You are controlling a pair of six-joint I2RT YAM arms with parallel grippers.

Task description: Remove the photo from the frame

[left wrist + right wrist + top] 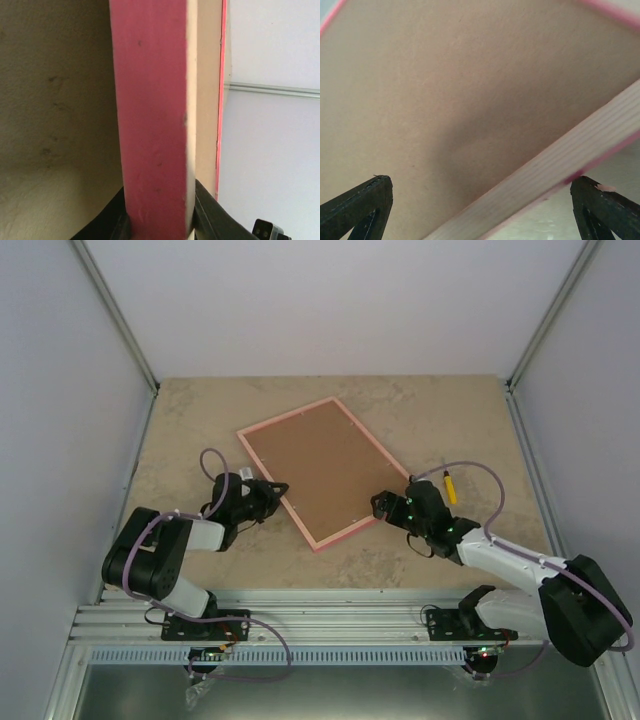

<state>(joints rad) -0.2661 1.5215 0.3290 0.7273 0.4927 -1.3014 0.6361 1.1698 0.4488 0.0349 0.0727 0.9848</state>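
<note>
Frame (pixel 315 465) lies face-down on the table (pixel 430 420), turned diagonal, pink rim all round. The brown backing board (pixel 445 100) is seated in it w/ no gap visible. Photo not visible in any view, presumably under the backing.

L side: left gripper (pixel 275 490) is at the frame's left long edge, about midway along it. Left wrist view shows the pink rim (pixel 150 125) running between the two fingers (pixel 212 222), both pressed against it, so it is pinching the rim. Can't tell if that edge is raised off the table or flat.

R side: right gripper (pixel 382 506) is at the frame's near-right corner. Wrist view shows fingers (pixel 360 205) spread wide w/ the backing and the pale wood rim edge between them, nothing gripped. Whether the tips touch the board can't be told.

Other: small yellow pen-like thing (pixel 449 486) on the table just right of the frame, beside the right arm, untouched.

Progress, my read: early stage. Done: frame is back-side up and one side is secured by the left claw. Left to do: free whatever holds the backing (tabs too small to make out), lift the backing out, then pull the photo clear of the frame. Right claw looks positioned to start on the backing or corner. Approx. none of the actual removal is done.
</note>
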